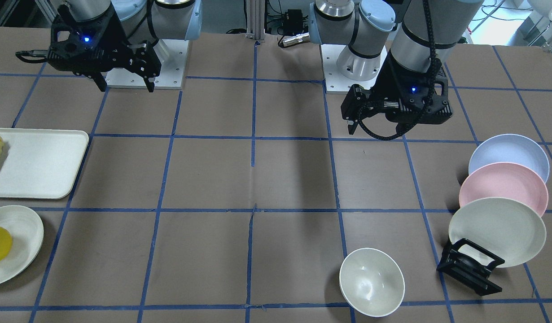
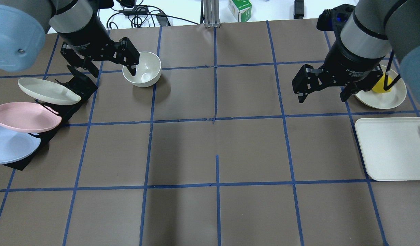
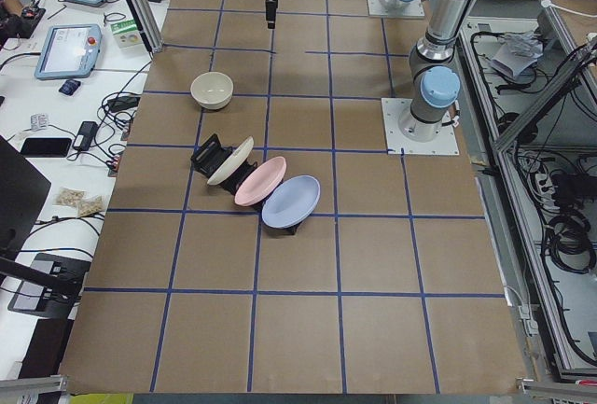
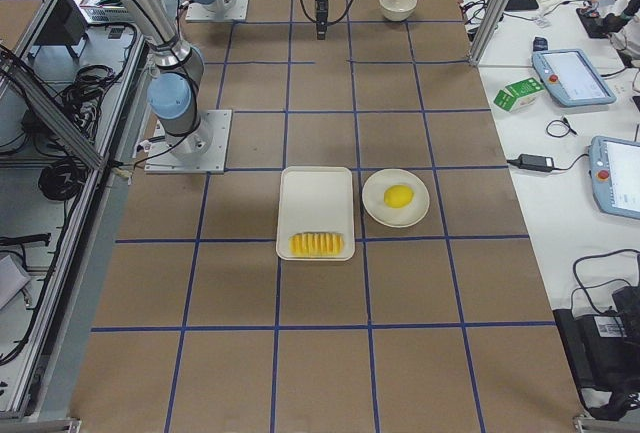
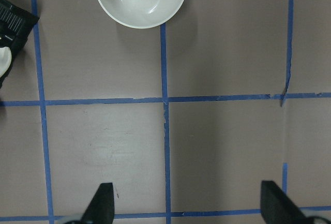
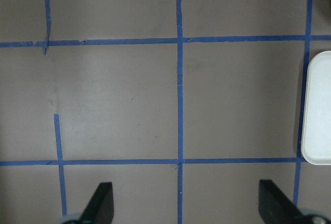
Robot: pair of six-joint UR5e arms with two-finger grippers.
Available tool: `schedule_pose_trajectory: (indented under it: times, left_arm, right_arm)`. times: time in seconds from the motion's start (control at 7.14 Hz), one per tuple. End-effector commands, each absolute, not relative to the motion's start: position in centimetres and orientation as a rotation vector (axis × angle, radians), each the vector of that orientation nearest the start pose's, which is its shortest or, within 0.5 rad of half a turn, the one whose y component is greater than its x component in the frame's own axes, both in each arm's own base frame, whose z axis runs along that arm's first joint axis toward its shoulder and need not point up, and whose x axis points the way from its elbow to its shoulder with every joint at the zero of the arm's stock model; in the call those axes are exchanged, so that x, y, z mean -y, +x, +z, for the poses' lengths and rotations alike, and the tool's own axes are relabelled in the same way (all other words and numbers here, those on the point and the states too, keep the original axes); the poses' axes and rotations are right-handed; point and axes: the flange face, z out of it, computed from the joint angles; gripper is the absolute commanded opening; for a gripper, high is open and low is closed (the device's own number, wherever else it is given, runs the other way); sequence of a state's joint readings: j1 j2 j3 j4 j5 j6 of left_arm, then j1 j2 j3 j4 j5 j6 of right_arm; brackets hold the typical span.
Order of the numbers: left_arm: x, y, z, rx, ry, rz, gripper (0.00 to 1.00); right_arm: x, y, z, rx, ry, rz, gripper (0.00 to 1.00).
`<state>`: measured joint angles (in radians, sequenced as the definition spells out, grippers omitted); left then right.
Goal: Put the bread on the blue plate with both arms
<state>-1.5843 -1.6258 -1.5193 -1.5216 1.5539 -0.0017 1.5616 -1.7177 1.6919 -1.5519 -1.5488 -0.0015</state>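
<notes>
1. The bread (image 4: 316,244) lies flat across one end of a cream tray (image 1: 38,163), the end furthest from the middle of the worktop (image 1: 294,179). The tray is on the robot's right side.
2. In the front-facing view only a slice of the loaf shows, at the picture's left edge.
3. The blue plate (image 1: 509,154) stands tilted in a black rack (image 1: 471,267) on the robot's left side, well apart from the bread.
4. A pink plate (image 1: 504,188) and a cream plate (image 1: 496,231) lean in the same rack. The blue one is nearest the robot, the pink one is in the middle and the cream one is furthest out; in the front-facing view they overlap one another.
5. The left end effector (image 2: 109,65) hangs above the worktop with its fingers (image 5: 103,206) spread wide. Brown surface and blue tape lines show between them in its wrist view.
6. A white bowl (image 2: 142,69) sits upright on the worktop near the rack, just ahead of the left end effector in that wrist view.
7. The right end effector (image 2: 322,96) also hangs above the worktop, fingers spread wide apart, with the tray's edge at the right side of its wrist view.
8. A yellow lemon (image 4: 399,196) rests on a small cream plate (image 4: 378,203) beside the tray, on the side away from the robot.
</notes>
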Motion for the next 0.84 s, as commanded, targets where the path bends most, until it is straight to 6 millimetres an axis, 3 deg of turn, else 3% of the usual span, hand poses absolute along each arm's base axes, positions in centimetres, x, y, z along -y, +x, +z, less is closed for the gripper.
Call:
schedule_pose_trajectory:
  times: [0.0,0.56,0.7]
  left_arm:
    - [51.6,-14.2,49.2,-3.156,0.02,-0.077,1.0]
    - [51.0,-13.3,51.1,-3.147,0.005,-0.118,1.0]
    - [50.8,-12.1,51.5,-3.111,-0.025,-0.114,1.0]
  right_arm:
    - [43.1,13.1,49.3,-3.129,0.012,-0.007,1.0]
    - [43.1,13.0,49.2,-3.135,0.007,0.002,1.0]
    - [43.0,13.0,49.1,-3.135,0.007,0.007,1.0]
